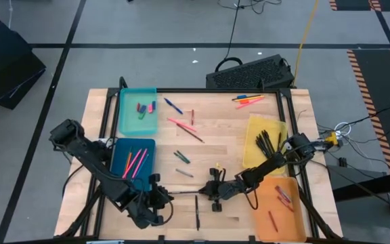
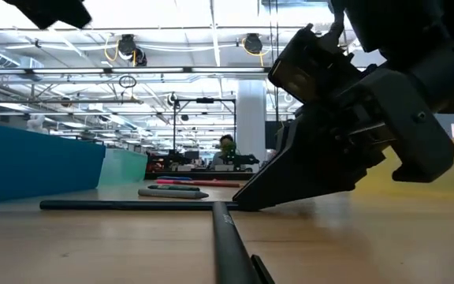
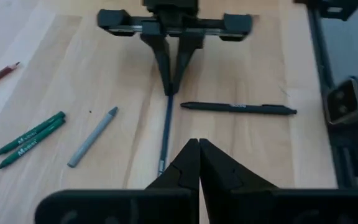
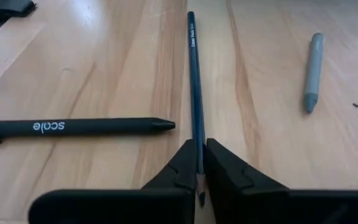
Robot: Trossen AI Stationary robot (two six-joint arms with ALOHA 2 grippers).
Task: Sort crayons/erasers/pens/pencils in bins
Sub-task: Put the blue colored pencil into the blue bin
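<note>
Right gripper fingers pinch a dark blue pencil beside a black pen (marked "scale"); left gripper fingers closed, empty.

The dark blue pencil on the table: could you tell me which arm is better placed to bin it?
Right: the right tool is already shut on the dark blue pencil; the left tool is shut and empty.
</note>
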